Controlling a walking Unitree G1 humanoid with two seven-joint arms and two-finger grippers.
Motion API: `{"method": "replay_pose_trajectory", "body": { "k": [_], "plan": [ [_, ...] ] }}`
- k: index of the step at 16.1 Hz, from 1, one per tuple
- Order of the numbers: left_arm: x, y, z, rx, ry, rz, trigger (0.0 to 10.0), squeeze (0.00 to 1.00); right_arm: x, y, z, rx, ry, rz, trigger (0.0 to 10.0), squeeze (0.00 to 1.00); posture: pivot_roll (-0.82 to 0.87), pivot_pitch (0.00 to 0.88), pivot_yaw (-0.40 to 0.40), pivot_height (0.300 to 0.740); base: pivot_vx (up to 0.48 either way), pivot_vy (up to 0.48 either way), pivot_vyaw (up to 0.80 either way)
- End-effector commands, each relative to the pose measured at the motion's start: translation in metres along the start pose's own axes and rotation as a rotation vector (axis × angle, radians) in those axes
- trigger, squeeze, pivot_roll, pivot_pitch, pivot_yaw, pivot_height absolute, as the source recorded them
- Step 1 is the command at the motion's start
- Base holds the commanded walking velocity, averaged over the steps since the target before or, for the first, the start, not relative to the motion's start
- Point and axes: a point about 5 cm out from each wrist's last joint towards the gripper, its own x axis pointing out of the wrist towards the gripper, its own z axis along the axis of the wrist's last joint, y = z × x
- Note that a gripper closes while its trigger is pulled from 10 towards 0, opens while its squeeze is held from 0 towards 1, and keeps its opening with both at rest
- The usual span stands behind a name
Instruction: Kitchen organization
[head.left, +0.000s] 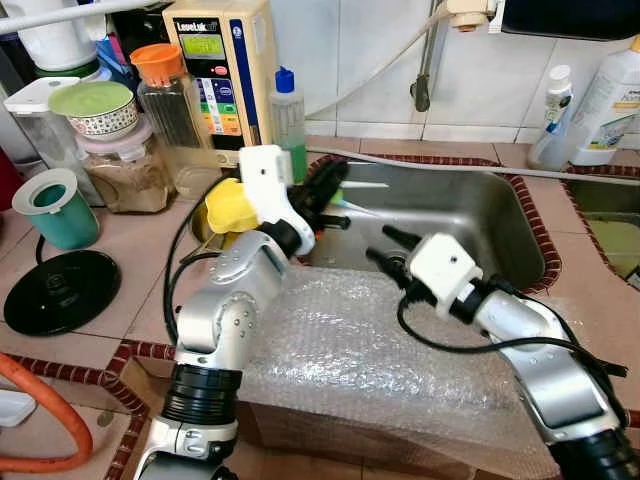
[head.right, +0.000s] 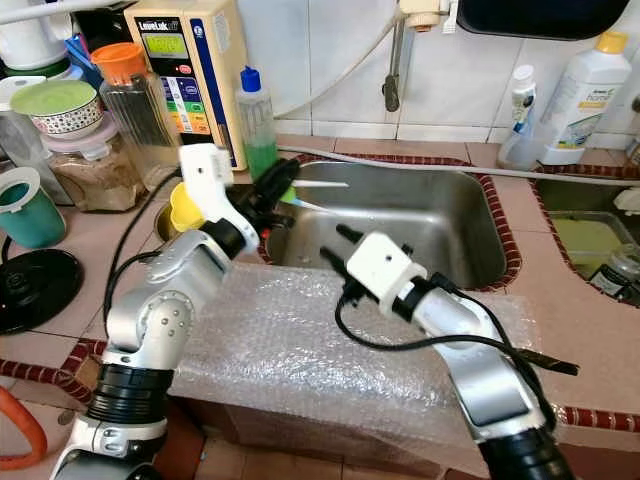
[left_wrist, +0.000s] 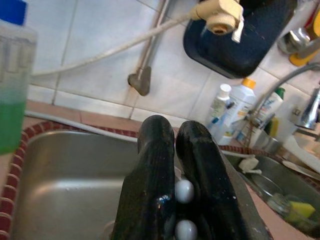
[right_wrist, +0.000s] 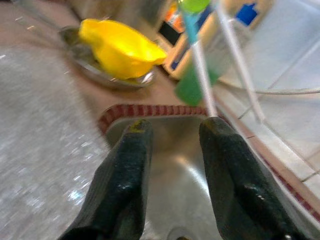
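My left gripper (head.left: 332, 183) hangs over the left rim of the steel sink (head.left: 480, 215). It is shut on two thin white-handled toothbrushes (head.left: 362, 187), one with a green and blue end, whose handles stick out over the basin. In the left wrist view the fingers (left_wrist: 155, 150) press together. My right gripper (head.left: 382, 245) is open with nothing between its fingers, at the sink's front edge just above the bubble wrap (head.left: 350, 340), pointing toward the toothbrushes (right_wrist: 202, 75). A yellow plastic piece (head.left: 228, 205) lies in a small metal bowl beside the left gripper.
Bubble wrap covers the front counter. A green soap bottle (head.left: 288, 115) and a beige appliance (head.left: 222, 70) stand behind the left gripper. Jars, a teal cup (head.left: 55, 205) and a black disc (head.left: 60, 290) crowd the left. White bottles (head.left: 610, 95) stand at the back right.
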Motion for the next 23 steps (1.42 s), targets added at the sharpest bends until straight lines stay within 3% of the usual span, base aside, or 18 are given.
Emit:
{"method": "replay_pose_trajectory", "body": {
  "k": [1,5,8,10,14,15,16,17,19,20,23],
  "plan": [
    [0.001,0.003,0.002,0.004,-0.007,0.024,0.0,0.00,-0.002,0.000,0.003,-0.054,0.002,0.012,10.0,1.00,-0.04,0.000,0.055,0.740,0.000,0.000,0.00],
    [0.003,-0.003,-0.008,0.001,0.029,0.004,0.0,0.00,0.006,-0.009,0.008,-0.127,-0.025,-0.168,10.0,1.00,-0.04,0.000,0.058,0.740,0.000,0.000,0.00],
    [0.004,-0.009,-0.012,-0.014,0.040,-0.006,0.9,0.00,0.013,0.005,0.005,-0.111,-0.016,-0.150,10.0,1.00,-0.04,0.000,0.056,0.740,0.000,0.000,0.00],
    [0.005,-0.011,-0.013,-0.024,0.047,-0.013,0.9,0.00,0.018,0.011,0.004,-0.093,-0.016,-0.135,10.0,1.00,-0.03,0.000,0.055,0.740,0.000,0.000,0.00],
    [0.006,-0.016,-0.016,-0.032,0.060,-0.024,1.1,0.00,0.034,0.002,-0.001,-0.113,0.003,-0.201,10.0,1.00,-0.03,0.000,0.057,0.740,0.000,0.000,0.00],
    [0.006,-0.016,-0.017,-0.033,0.064,-0.026,1.2,0.00,0.037,0.001,-0.002,-0.125,0.009,-0.212,10.0,0.78,-0.03,0.000,0.057,0.740,0.000,0.000,0.00],
    [0.005,-0.017,-0.017,-0.033,0.067,-0.029,1.2,0.00,0.039,0.000,-0.003,-0.128,0.010,-0.227,10.0,0.20,-0.03,0.000,0.057,0.740,0.000,0.000,0.00],
    [0.005,-0.017,-0.018,-0.036,0.069,-0.027,1.3,0.00,0.041,-0.001,-0.004,-0.128,0.013,-0.231,10.0,0.00,-0.03,0.000,0.056,0.740,0.000,0.000,0.00],
    [0.004,-0.017,-0.018,-0.043,0.073,-0.026,1.3,0.00,0.045,-0.002,-0.006,-0.110,0.016,-0.239,10.0,0.00,-0.03,0.000,0.057,0.740,0.000,0.000,0.00],
    [0.005,-0.017,-0.019,-0.042,0.077,-0.029,1.4,0.00,0.047,-0.002,-0.007,-0.101,0.015,-0.242,0.0,0.00,-0.03,0.000,0.054,0.740,0.000,0.000,0.00],
    [0.007,-0.017,-0.016,-0.041,0.071,-0.029,1.6,0.00,0.051,-0.004,-0.012,-0.049,0.021,-0.269,0.0,0.00,-0.02,0.000,0.053,0.740,0.000,0.000,0.00]
  ]
}}
